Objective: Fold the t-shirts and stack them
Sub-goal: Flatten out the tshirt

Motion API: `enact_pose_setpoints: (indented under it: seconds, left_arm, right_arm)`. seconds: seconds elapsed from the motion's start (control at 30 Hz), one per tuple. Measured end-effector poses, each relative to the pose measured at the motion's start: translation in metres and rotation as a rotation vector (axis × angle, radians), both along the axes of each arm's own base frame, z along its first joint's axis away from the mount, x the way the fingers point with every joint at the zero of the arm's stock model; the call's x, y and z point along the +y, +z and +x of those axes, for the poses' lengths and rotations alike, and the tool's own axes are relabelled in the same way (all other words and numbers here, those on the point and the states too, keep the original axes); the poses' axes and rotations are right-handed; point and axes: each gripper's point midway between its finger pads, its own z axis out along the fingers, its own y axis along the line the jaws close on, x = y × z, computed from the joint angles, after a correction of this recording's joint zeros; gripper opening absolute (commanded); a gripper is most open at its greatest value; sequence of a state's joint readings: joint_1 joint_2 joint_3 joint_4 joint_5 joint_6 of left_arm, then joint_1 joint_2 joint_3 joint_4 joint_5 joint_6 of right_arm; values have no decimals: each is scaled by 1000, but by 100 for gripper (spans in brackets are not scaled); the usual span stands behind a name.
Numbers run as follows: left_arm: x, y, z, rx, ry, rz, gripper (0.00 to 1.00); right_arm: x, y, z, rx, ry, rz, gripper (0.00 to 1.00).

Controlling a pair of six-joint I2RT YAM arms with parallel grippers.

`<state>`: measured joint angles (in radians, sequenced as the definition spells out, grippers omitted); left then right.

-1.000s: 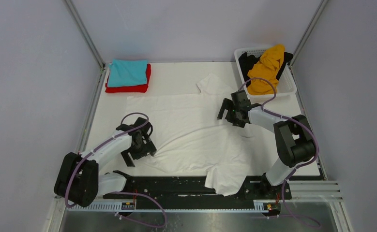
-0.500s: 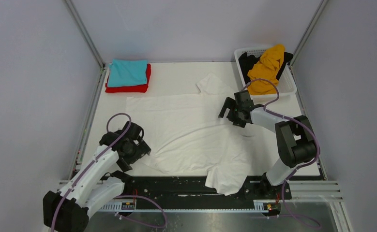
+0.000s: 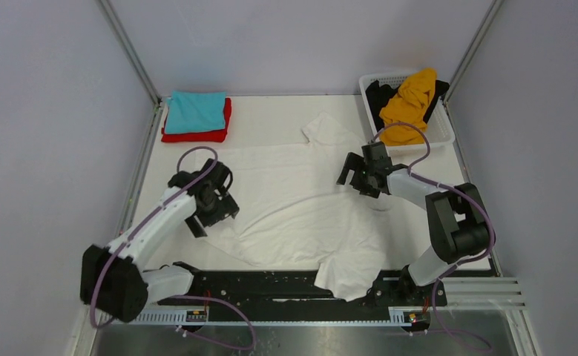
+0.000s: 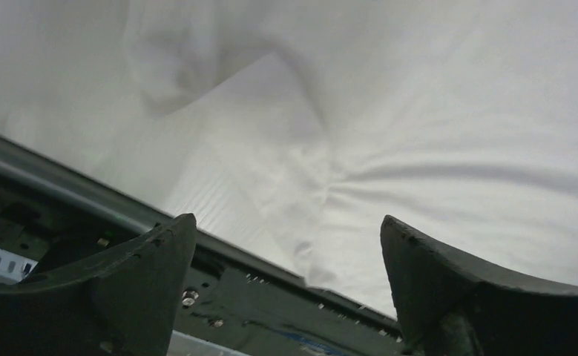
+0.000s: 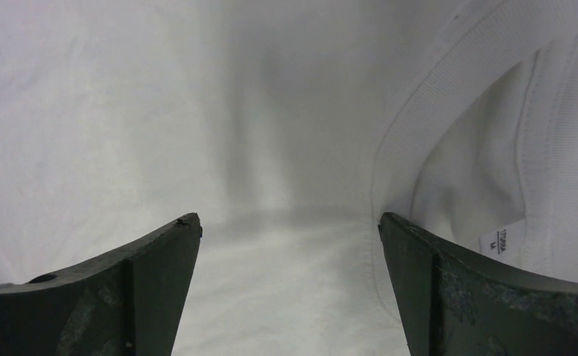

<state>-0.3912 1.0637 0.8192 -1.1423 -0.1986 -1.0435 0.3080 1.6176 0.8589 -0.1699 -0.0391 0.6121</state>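
A large white t-shirt [image 3: 293, 200] lies spread and creased across the table's middle, one part hanging over the near edge. My left gripper [image 3: 215, 220] is open over its left hem; the left wrist view shows white cloth [image 4: 419, 111] beyond the open left gripper [image 4: 286, 222], with nothing between the fingers. My right gripper [image 3: 351, 180] is open over the shirt's right side, near the collar. In the right wrist view the ribbed collar [image 5: 434, 111] and its label [image 5: 504, 241] lie just right of the open right gripper [image 5: 289, 219]. A folded teal t-shirt [image 3: 195, 111] rests on a folded red one [image 3: 196, 136].
At the back right stands a white lattice basket [image 3: 443, 132] holding an orange-yellow t-shirt [image 3: 408, 104] and a black one [image 3: 378, 95]. A black mounting rail [image 3: 286, 285] runs along the near edge, also seen as the rail [image 4: 256, 297] in the left wrist view. Metal posts frame the back corners.
My left arm dipped to the near left, then swung back up over the shirt's left hem. The right gripper crept slightly right. Both stayed open.
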Motion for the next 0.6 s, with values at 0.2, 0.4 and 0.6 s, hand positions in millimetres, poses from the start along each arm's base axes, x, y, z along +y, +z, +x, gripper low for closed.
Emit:
enact_pose_setpoints:
  seconds: [0.2,0.4,0.6]
  left_arm:
    - [-16,-24,51,84,-77,65,66]
    - [-14,-45,48,145,-100,90,52]
    - [-6,-63,38,203,-93,135,40]
  right_arm:
    - [-5,11,-9,-17,28,-16,99]
    - [4,25,-7,-56,54,-8,99]
    - [48,48,3,-116,172,-7,99]
